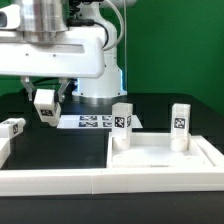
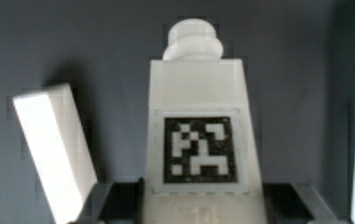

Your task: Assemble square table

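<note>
- When I checked the two feeds, the arm (image 1: 60, 45) reached in from the upper part of the exterior view's left, its wrist bent downward so the claw (image 1: 45, 97) hung above the dark table (image 1: 60, 145).
- The claw was clamped on one white leg (image 1: 45, 108), which sat tilted rather than plumb and clear of the table surface.
- In the wrist view that held leg (image 2: 200, 120) ran straight away from the camera, its tag facing the lens and its narrower knobbed end farthest out. The claw (image 2: 200, 200) pinched its near end, with a dark finger (image 2: 117, 197) pressed to either side.
- A white block (image 2: 49, 150) lay on the table just beside the held leg in the wrist view; I could not tell which part it was.
- The square slab (image 1: 165, 158) lay flat toward the exterior view's right, rim up, well apart from the claw.
- Two legs stood upright at its far corners, one leg (image 1: 122, 125) nearer the middle and the other (image 1: 180, 125) toward the exterior view's right, both tags facing the camera.
- A fourth leg (image 1: 12, 127) rested at the exterior view's left edge.
- The marker board (image 1: 95, 122) lay flat between the claw and the slab, and the border rail (image 1: 60, 182) ran along the front.
</note>
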